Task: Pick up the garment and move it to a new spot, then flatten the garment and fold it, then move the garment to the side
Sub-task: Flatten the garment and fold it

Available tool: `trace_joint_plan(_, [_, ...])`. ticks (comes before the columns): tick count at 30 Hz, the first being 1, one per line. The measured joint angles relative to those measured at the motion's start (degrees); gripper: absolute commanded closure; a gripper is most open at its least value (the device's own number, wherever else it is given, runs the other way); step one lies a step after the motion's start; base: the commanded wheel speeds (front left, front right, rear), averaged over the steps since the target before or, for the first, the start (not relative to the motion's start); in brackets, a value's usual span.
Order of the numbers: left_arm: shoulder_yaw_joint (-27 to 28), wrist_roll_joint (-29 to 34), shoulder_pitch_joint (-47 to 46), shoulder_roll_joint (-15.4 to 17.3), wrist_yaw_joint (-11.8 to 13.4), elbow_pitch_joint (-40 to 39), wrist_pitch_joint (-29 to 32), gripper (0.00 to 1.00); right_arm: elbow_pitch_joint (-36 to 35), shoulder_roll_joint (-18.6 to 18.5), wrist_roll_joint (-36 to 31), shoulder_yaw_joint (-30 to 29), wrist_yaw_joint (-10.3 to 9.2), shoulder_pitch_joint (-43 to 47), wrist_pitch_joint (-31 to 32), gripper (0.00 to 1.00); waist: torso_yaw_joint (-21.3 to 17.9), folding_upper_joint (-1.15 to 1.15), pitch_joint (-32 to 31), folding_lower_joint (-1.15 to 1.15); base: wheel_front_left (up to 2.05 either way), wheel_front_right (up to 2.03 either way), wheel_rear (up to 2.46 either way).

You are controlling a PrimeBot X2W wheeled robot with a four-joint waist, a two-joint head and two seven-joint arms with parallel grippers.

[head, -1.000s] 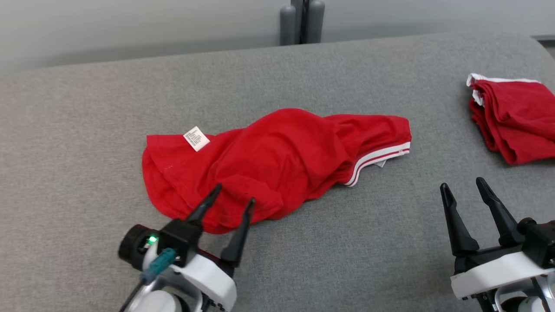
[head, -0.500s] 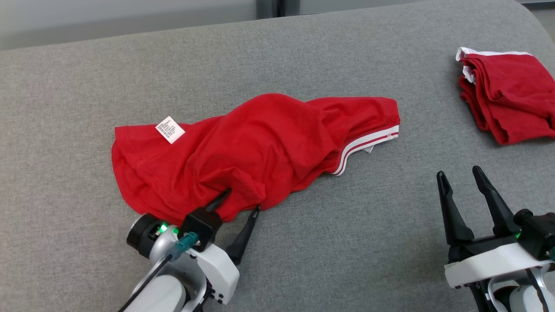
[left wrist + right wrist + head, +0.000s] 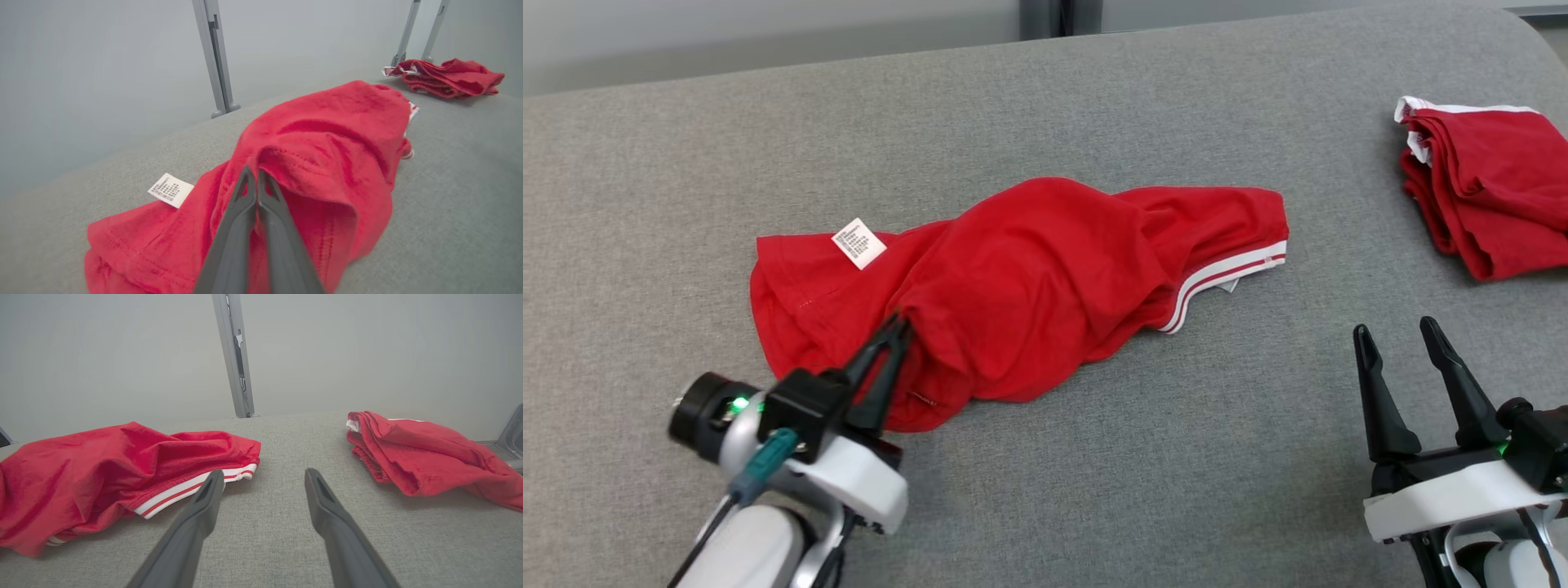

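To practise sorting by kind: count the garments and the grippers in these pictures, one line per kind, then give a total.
Garments: 2 (crumpled garment, folded garment)
Grippers: 2 (left gripper, right gripper)
Total: 4

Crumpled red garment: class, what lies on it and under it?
A white label lies on the garment; the left gripper pinches a fold. It rests on the grey cushion; anything beneath is hidden.

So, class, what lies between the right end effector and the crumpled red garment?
Bare grey upholstery, seen in the head view, separates right end effector and garment.
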Motion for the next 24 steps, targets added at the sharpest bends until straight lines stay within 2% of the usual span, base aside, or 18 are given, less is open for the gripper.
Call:
trace_joint_plan(7, [6.36,-1.53,4.24,4.74,4.23,-4.92,0.35,1.0,-0.09,-0.08,0.25,-1.2,0.01,0.01,-0.13,0.0,1.36,0.0,-0.33,0.0,0.0,0.0,0.0])
trace_joint_plan(11, [8.44,-2.58,7.27,5.81,6.27,-6.35,1.01,1.0,-0.11,-0.16,0.41,-1.49,0.01,0.05,-0.1,0.0,1.96,0.0,-0.87,0.0,0.0,0.0,0.0])
trace_joint_plan(16, [10.61,-4.91,10.71,5.78,7.82,-4.5,0.45,1.0,-0.09,-0.22,0.51,-1.7,0.0,0.09,0.16,0.0,2.49,0.0,-1.49,0.0,0.0,0.0,0.0])
trace_joint_plan(24, [11.16,-8.71,12.48,2.83,7.01,4.43,-2.76,1.0,-0.02,-0.33,0.99,-2.43,0.01,0.19,0.43,0.0,2.96,0.0,-2.14,0.0,0.0,0.0,0.0])
